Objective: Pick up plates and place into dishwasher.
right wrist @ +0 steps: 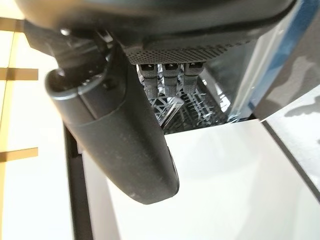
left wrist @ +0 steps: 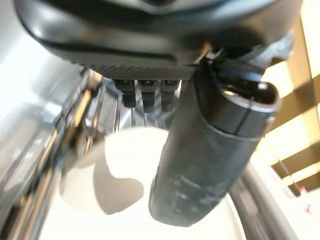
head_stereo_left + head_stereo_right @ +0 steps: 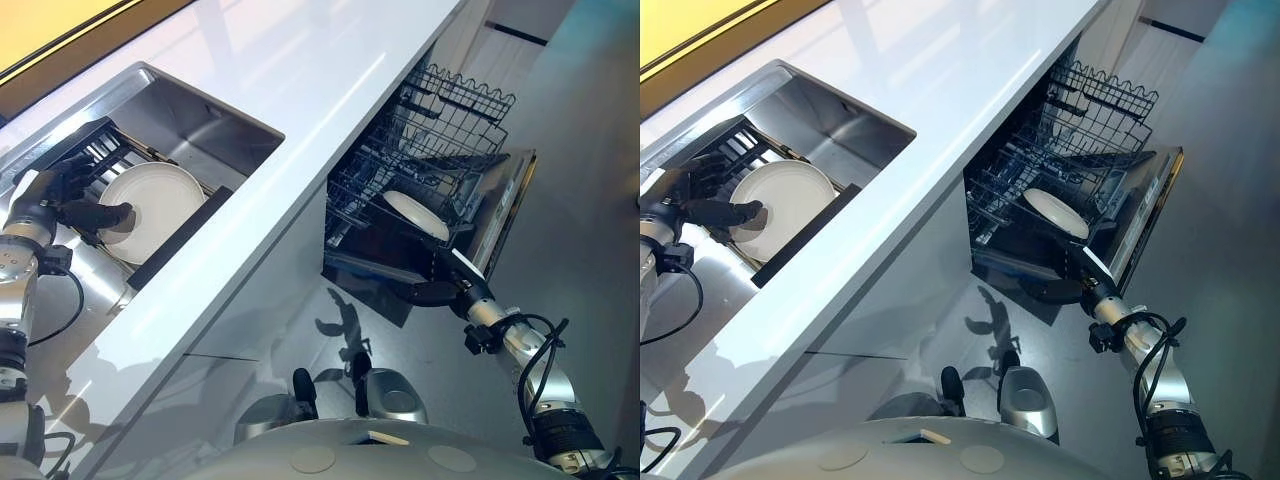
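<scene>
The left hand [image 3: 62, 195] sits at the sink [image 3: 215, 125], over the dark rack [image 3: 175, 245] that spans the basin. A round white plate [image 3: 160, 200] lies flat on that rack. The hand's thumb [image 3: 105, 214] reaches out across the plate's near edge, while the fingers [image 3: 75, 170] go toward the rim on the far side. In the left wrist view the thumb [image 2: 210, 165] hangs over the plate [image 2: 115, 200] and the fingers [image 2: 147, 95] point down past its edge. The hand is spread around the rim, not yet clamped; whether the fingers touch the plate I cannot tell.

The coming move turns on this: the plate lies directly under the left hand, between thumb and fingers, so the left arm is the one to lift it. A flat plate gives little to hold except its rim, so the pinch probably has to catch the edge from both sides.

The right hand [image 3: 440, 290] is low at the open dishwasher [image 3: 500, 215], by the front edge of its dropped door. Its thumb is straight and its fingers look loose, holding nothing. A second plate [image 3: 418, 214] already lies in the lower wire basket [image 3: 375, 190], tilted among the tines, and an upper basket [image 3: 460, 105] stands pulled out above.

The plates are smooth, glossy and white, likely slippery. The sink is brushed steel, the table [image 3: 330, 70] a gleaming white slab, and the baskets thin dark wire.
</scene>
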You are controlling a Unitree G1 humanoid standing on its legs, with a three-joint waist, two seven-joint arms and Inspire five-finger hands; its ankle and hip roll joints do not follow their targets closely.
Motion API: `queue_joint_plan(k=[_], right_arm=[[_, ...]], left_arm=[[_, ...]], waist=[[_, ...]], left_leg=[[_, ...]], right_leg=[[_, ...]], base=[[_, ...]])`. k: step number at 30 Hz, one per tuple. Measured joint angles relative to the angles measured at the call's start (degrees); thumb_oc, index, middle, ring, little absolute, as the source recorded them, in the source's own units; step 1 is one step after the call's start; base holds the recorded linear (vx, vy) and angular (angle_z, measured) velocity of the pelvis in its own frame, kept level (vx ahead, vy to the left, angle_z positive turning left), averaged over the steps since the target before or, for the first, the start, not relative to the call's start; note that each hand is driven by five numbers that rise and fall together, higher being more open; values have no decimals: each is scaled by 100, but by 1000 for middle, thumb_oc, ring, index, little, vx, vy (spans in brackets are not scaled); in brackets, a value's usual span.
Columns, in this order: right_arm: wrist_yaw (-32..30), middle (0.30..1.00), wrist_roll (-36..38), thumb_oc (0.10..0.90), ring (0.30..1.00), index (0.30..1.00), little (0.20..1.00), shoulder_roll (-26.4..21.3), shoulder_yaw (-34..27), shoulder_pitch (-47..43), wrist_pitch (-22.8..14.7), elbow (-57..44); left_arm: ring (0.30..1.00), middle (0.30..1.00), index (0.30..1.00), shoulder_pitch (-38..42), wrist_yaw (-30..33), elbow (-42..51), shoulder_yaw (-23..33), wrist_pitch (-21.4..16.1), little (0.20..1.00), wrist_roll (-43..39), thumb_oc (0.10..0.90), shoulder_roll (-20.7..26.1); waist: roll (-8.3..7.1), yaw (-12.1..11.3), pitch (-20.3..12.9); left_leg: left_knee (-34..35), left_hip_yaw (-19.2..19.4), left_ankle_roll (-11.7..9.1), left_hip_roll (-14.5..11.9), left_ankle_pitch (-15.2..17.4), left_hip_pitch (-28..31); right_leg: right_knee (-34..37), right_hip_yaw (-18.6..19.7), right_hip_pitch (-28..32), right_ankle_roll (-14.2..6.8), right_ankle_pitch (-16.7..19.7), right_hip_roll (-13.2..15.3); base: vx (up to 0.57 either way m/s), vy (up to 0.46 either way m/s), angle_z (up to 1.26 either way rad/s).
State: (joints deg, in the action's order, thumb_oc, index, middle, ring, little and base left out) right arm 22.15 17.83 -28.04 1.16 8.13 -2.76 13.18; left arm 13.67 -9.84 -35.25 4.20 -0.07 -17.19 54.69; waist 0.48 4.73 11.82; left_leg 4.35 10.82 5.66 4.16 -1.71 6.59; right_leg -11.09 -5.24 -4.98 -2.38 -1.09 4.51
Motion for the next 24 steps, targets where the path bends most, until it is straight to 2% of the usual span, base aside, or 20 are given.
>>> queue_joint_plan(k=[5,10,11,13,14,16,19,24], right_arm=[[-84,900,2,800,900,900,900,-33,-1,47,-4,21],[-180,900,4,800,900,900,900,-92,-5,57,-5,22],[-179,900,6,800,900,900,900,-106,-5,56,-5,22],[-183,900,9,800,900,900,900,-109,-5,57,-5,22],[-187,900,9,800,900,900,900,-109,-5,60,-5,22],[-197,900,11,800,900,900,900,-111,-5,59,-5,22],[-194,900,14,800,900,900,900,-111,-5,58,-5,25],[-179,900,11,800,900,900,900,-96,-5,-7,-15,112]], left_arm=[[900,900,900,91,-318,-94,-155,245,900,-18,800,-15],[900,900,900,207,-890,-222,-157,416,900,-21,800,5],[660,660,660,216,-988,-226,-149,431,620,-36,520,6],[559,559,559,241,-1130,-226,-127,504,502,-138,402,49],[434,434,434,241,-1181,-227,-89,513,356,-160,256,51],[300,300,300,241,-1193,-226,-31,560,200,-335,100,54],[300,300,300,270,-1186,-225,211,610,200,-773,100,13],[300,300,300,275,-1191,110,298,338,200,-1039,100,-131]], waist=[[76,36,44],[256,2,138],[284,-15,150],[306,-40,162],[309,-51,162],[309,-62,162],[311,-67,163],[332,-73,164]], left_leg=[[4,35,-13,-16,-9,-51],[12,33,-16,-13,-12,-44],[13,32,-16,-12,-12,-43],[15,34,-16,-13,-13,-35],[15,35,-15,-13,-14,-32],[15,27,-12,-14,-14,-26],[22,-18,-5,-15,-10,9],[65,-20,-4,-42,-7,110]], right_leg=[[7,12,-70,31,21,-21],[19,5,-60,32,22,-20],[19,4,-60,32,22,-20],[21,4,-54,32,22,-20],[25,3,-50,32,22,-18],[29,2,-42,32,22,-14],[80,-1,33,32,22,-9],[180,-20,172,33,19,-15]], base=[[2,21,-5],[0,0,0],[0,0,0],[-31,4,1],[0,0,0],[-18,-7,2],[-50,-36,8],[-69,-75,6]])
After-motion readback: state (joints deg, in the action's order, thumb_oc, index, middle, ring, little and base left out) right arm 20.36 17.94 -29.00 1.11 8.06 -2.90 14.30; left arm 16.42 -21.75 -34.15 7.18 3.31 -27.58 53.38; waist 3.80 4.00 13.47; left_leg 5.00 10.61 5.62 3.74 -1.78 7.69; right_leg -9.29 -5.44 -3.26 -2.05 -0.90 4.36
